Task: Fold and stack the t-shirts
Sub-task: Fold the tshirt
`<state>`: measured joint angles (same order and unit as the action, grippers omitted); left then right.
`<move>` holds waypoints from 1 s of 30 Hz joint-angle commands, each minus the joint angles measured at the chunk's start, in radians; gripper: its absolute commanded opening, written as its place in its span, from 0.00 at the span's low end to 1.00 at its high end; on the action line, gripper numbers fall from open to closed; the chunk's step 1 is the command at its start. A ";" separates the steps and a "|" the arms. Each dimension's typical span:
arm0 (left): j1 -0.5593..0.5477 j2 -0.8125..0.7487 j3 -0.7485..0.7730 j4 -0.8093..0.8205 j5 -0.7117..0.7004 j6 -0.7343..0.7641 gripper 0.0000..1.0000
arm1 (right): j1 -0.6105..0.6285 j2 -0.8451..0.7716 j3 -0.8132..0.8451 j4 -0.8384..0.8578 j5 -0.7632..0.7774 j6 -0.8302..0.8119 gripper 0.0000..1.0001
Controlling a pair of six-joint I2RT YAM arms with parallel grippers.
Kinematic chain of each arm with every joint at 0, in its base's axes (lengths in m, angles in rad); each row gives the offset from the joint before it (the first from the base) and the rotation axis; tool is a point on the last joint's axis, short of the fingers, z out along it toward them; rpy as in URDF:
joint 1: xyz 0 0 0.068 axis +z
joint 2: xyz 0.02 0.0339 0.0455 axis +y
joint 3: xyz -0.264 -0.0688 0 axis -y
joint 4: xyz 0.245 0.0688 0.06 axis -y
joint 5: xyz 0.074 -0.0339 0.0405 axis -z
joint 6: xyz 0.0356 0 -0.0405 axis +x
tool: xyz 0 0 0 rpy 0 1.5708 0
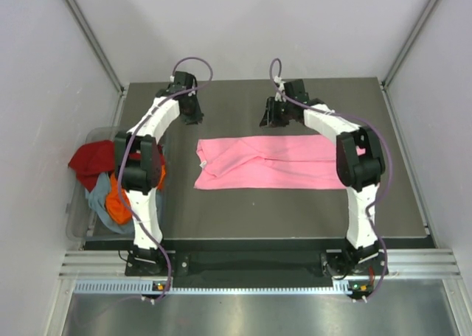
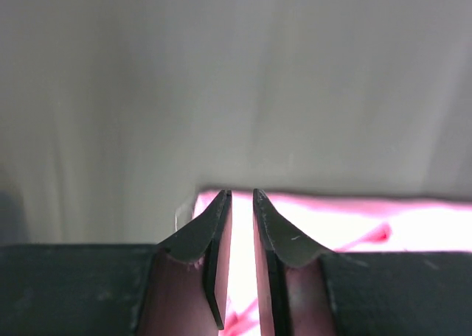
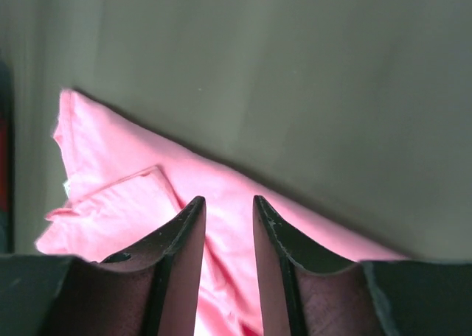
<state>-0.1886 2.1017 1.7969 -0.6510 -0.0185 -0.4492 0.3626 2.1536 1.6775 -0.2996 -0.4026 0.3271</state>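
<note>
Pink t-shirt [image 1: 265,166], flat folded strip, long axis left-right, neck end leftward

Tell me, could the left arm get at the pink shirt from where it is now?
Probably yes. The left hand hovers just past the pink shirt, near its far left corner, with only table between them and nothing blocking.
</note>
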 commanded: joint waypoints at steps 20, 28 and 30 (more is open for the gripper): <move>-0.204 -0.882 -0.921 0.117 -0.064 -0.221 0.31 | -0.280 -0.759 -0.605 -0.202 0.292 0.214 0.36; -0.203 -0.944 -1.107 0.387 -0.042 -0.302 0.18 | -0.280 -0.773 -0.631 -0.182 0.222 0.205 0.36; -0.204 -0.909 -1.076 0.410 0.012 -0.295 0.13 | -0.280 -0.764 -0.615 -0.179 0.200 0.196 0.35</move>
<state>-0.3935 1.1645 0.6895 -0.4095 -0.0563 -0.7189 0.0822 1.4120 1.0451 -0.5068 -0.1574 0.5343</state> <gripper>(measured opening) 0.143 0.356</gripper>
